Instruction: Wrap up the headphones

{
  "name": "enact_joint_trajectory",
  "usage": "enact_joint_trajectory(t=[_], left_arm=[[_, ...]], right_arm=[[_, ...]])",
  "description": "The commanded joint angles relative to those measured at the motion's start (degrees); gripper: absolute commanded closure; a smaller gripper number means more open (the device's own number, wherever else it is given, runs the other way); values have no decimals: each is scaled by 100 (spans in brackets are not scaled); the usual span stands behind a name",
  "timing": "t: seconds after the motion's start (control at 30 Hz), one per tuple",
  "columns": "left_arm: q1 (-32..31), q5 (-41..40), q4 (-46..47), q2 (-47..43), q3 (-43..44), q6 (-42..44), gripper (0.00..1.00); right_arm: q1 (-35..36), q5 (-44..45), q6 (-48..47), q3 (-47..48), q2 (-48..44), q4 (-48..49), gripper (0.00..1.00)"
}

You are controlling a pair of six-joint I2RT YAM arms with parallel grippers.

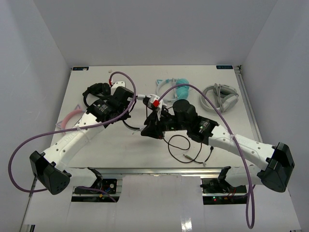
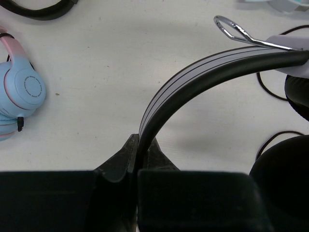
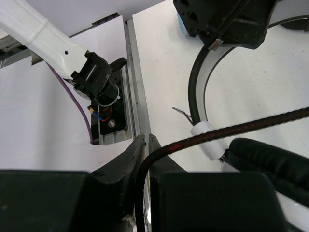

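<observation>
The headphones [image 1: 154, 102] are held up over the middle of the table. My left gripper [image 2: 142, 140] is shut on their white, black-lined headband [image 2: 193, 77], which arches up and to the right toward a black ear pad [image 2: 285, 179]. My right gripper [image 3: 146, 137] is shut on the thin braided black cable [image 3: 231, 129], which runs from its jaws across in front of the white joint [image 3: 207, 140] beside the ear pad [image 3: 270, 159] and out of view. From above, the left gripper [image 1: 131, 99] and right gripper [image 1: 145, 130] sit close together. Slack cable [image 1: 186, 147] loops on the table near the front edge.
Other headphones lie around: black ones [image 1: 96, 90] at back left, teal ones [image 1: 181, 88] at back centre, grey-and-white ones [image 1: 219, 96] at back right, pink-and-blue ones [image 2: 19, 92] on the left. The table's front edge and rail [image 3: 133, 96] lie just under my right gripper.
</observation>
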Motion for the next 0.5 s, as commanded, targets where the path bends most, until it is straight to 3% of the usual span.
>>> enact_joint_trajectory(t=[0.0,0.47], left_arm=[[115,-49,539,-332,279,-406,100],[178,457,900,-1073,259,-705,100]], right_arm=[[306,265,45,-25,-284,378,87],[981,1854,155,-1163,-815,954,90]])
